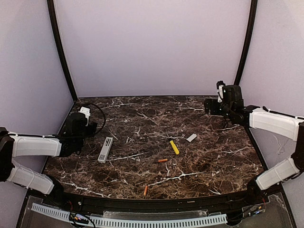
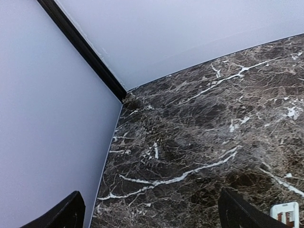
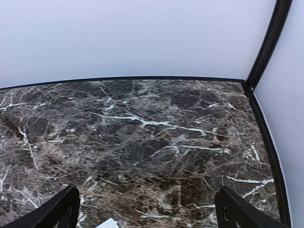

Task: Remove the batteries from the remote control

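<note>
"Orange-copper on dark marble: we count both batteries (image 1: pixel 162 160) loose on the worktop (image 1: pixel 142 118), the nearer battery (image 1: pixel 146 190) by the front edge."

"And the remote control (image 1: pixel 105 149)?"

"Flat at the left, just beside the left arm (image 1: pixel 35 145), well apart from them."

"So we judge the unloading done?"

"We do. That is likely why the left jaws and the right jaws gape wide, holding nothing, out at the sides."

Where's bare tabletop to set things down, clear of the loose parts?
Free: the far strip along the back wall, between left tool and right tool; also the near-right patch beyond the screwdriver. Crowded: centre, with screwdriver, cover piece and batteries scattered; remote lies left.
</note>
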Tool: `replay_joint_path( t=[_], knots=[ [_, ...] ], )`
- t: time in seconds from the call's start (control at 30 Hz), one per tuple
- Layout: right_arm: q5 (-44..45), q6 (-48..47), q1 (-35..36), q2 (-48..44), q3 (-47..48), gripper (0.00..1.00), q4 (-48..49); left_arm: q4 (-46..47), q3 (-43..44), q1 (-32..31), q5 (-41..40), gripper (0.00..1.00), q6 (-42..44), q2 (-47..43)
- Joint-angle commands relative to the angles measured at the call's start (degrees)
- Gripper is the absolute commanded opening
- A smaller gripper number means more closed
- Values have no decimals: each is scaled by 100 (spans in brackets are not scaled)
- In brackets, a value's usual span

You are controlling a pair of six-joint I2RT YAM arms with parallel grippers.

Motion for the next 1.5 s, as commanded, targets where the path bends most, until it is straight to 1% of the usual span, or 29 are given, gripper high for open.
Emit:
replay_joint_path(
  t=[0.0, 0.07, 0.13, 0.2, 0.27, 0.3, 0.4, 0.47, 0.5, 0.53, 0.57, 0.6, 0.67, 0.87, 0.93, 0.97, 1.0, 1.07, 1.13, 1.2, 1.3, 1.43, 1.47],
  knots=[
    [328, -82, -337, -173, -401, 98, 320, 1220, -332, 473, -26, 98, 297, 415],
    [424, -72, -485, -184, -517, 99, 360, 1614, -452, 675, 58, 99, 350, 662],
    [441, -111, -658, -190, -686, 98, 458, 2228, -579, 857, 154, 99, 382, 919],
    [411, -149, -821, -213, -888, 99, 635, 2594, -690, 1038, 330, 98, 262, 1144],
    [324, -190, -993, -238, -1095, 99, 835, 2842, -775, 1206, 552, 99, 164, 1324],
    [289, -185, -1055, -256, -1177, 99, 909, 2836, -785, 1258, 597, 98, 153, 1342],
    [271, -229, -1204, -336, -1461, 99, 1183, 3279, -894, 1423, 899, 99, 132, 1385],
    [293, -281, -1302, -386, -1678, 99, 1464, 3490, -947, 1592, 1175, 99, -49, 1486],
    [283, -338, -1353, -405, -1799, 99, 1628, 3591, -997, 1730, 1436, 99, -120, 1611],
    [280, -427, -1378, -443, -1922, 99, 1841, 3873, -1016, 1784, 1532, 99, -144, 1733],
    [280, -633, -1398, -490, -2062, 99, 2095, 3795, -975, 1844, 1570, 99, -199, 1703],
    [246, -810, -1404, -534, -2235, 99, 2499, 3513, -948, 1914, 1719, 99, -317, 1630],
    [213, -1103, -1411, -659, -2613, 99, 3032, 3699, -1011, 1996, 1949, 99, -312, 1687],
    [-205, -1874, -1451, -781, -3845, 99, 5188, 3758, -1110, 2159, 2399, 99, -417, 1654],
    [-394, -1925, -1514, -701, -4128, 99, 5782, 3913, -1247, 2286, 2657, 99, -546, 1739],
    [-536, -1918, -1554, -654, -4229, 98, 6009, 4461, -1290, 2308, 2686, 99, -478, 1882],
    [-669, -1912, -1607, -612, -4285, 99, 6166, 4577, -1375, 2312, 2730, 99, -458, 1974],
    [-992, -1912, -1710, -499, -4303, 99, 6283, 4227, -1317, 2319, 2747, 99, -549, 1861],
    [-1284, -1944, -1806, -395, -4216, 99, 6269, 4408, -1299, 2321, 2729, 98, -488, 1961],
    [-1591, -2012, -1930, -219, -4157, 99, 6394, 4142, -1255, 2323, 2695, 98, -557, 1881],
    [-1776, -2100, -2053, 5, -4028, 99, 6473, 4321, -1288, 2326, 2652, 99, -532, 1941],
    [-2282, -1891, -2393, 478, -4027, 99, 6969, 4339, -1281, 2324, 2591, 98, -567, 1955],
    [-2413, -1836, -2619, 591, -4040, 99, 7089, 4306, -1281, 2327, 2583, 99, -572, 1950]
  ],
)
